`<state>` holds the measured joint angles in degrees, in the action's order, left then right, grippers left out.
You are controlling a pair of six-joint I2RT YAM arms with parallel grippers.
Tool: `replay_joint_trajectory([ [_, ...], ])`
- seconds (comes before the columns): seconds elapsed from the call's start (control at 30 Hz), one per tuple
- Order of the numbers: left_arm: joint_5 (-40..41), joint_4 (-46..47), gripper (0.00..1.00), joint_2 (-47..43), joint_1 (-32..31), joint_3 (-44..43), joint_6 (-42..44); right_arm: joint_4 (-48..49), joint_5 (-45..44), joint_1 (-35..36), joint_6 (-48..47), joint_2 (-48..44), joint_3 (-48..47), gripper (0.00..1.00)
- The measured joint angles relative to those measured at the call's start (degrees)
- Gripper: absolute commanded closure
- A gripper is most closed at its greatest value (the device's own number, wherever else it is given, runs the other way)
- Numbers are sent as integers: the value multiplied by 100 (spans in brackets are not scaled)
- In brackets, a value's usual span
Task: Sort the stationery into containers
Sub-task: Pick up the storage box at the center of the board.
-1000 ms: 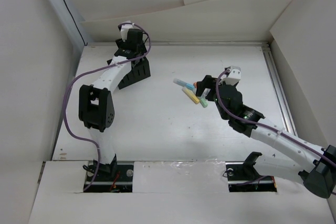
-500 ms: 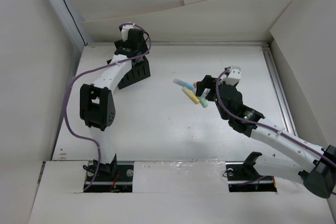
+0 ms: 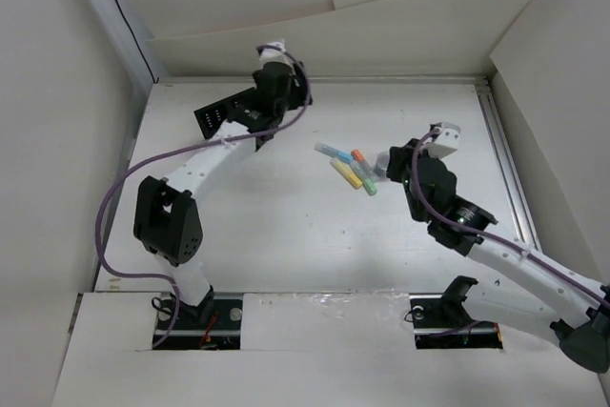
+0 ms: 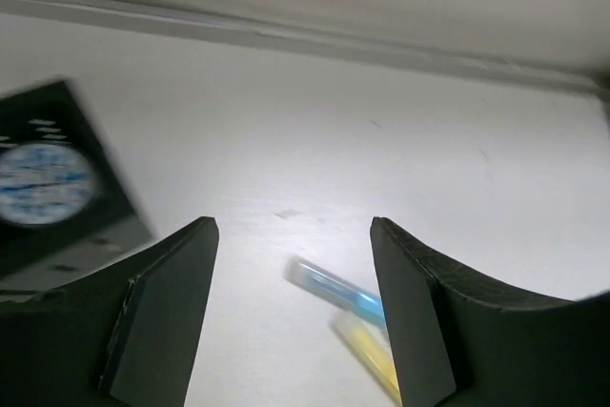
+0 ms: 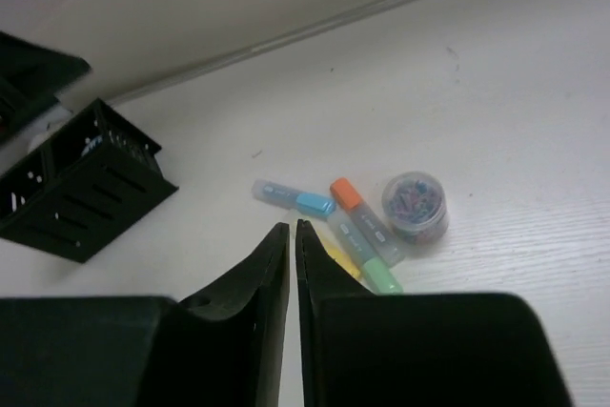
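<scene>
Several pastel marker sticks lie in a cluster mid-table: blue [image 5: 291, 199], orange [image 5: 355, 213], green [image 5: 379, 275] and yellow [image 5: 335, 259]; the cluster [image 3: 348, 169] also shows from above. My right gripper [image 5: 291, 228] is shut and empty, hovering just right of them [image 3: 393, 167]. The black organizer [image 3: 227, 113] stands at the back left. A blurred round white piece with a blue-patterned top [image 4: 38, 183] shows in it. My left gripper [image 4: 291, 226] is open and empty by the organizer's right end, facing the blue marker [image 4: 334, 288].
A small clear tub of coloured clips [image 5: 416, 205] stands right beside the markers, close to my right gripper. White walls enclose the table, with a rail along the right edge [image 3: 505, 159]. The left arm's purple cable loops over the left side.
My right gripper has shut and drawn back to the right off the markers, uncovering the orange one. My left arm has swung right from the organizer, which has not moved.
</scene>
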<state>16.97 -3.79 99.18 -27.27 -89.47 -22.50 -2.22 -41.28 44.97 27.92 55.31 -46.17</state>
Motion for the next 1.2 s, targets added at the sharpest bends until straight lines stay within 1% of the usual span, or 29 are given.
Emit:
replay_joint_trajectory([
  [0.03,-142,175,39,-15,-236,114,26,-81,-136,0,33,-133,-11,88],
  [0.07,-269,310,37,0,-466,199,55,-170,-291,0,72,-269,-35,86],
  [0.1,-402,476,34,48,-702,293,81,-273,-431,0,101,-398,-81,71],
  [0.13,-553,610,26,129,-931,369,111,-363,-557,0,131,-527,-142,61],
  [0.17,-673,723,23,254,-1143,404,168,-452,-678,-2,160,-660,-214,53],
  [0.2,-774,837,20,411,-1384,413,201,-531,-785,0,173,-800,-289,37],
  [0.23,-848,933,17,597,-1582,404,254,-603,-868,0,184,-935,-382,30],
  [0.27,-922,990,11,793,-1773,385,304,-680,-949,0,175,-1058,-494,24],
  [0.33,-1023,994,7,1255,-2103,229,446,-752,-1054,0,129,-1241,-754,12],
  [0.4,-1095,933,4,1779,-2356,-92,560,-782,-1084,0,57,-1340,-1008,7],
  [0.43,-1104,922,4,2033,-2459,-271,621,-780,-1082,0,26,-1386,-1099,4],
  [0.5,-1132,815,3,2435,-2586,-612,717,-782,-1069,0,-22,-1464,-1226,0],
  [0.63,-1134,584,3,2977,-2614,-1285,833,-807,-968,0,-98,-1464,-1283,0],
  [0.8,-1043,472,3,3272,-2559,-1740,964,-901,-815,0,-122,-1353,-1283,0],
  [0.83,-997,461,4,3316,-2555,-1786,988,-901,-780,0,-136,-1327,-1283,0],
  [0.93,-907,407,11,3499,-2573,-1930,1051,-901,-667,0,-164,-1248,-1283,0],
  [1.0,-855,358,19,3622,-2590,-2009,1088,-898,-601,0,-179,-1204,-1283,0],
  [1.07,-824,330,28,3735,-2601,-2048,1119,-901,-546,0,-192,-1167,-1283,0],
  [1.1,-815,310,38,3777,-2601,-2068,1134,-901,-520,0,-203,-1154,-1283,0],
  [1.13,-815,289,43,3807,-2601,-2079,1141,-901,-503,0,-208,-1150,-1283,0],
  [1.2,-815,269,50,3832,-2603,-2081,1167,-901,-474,0,-223,-1154,-1283,0],
])
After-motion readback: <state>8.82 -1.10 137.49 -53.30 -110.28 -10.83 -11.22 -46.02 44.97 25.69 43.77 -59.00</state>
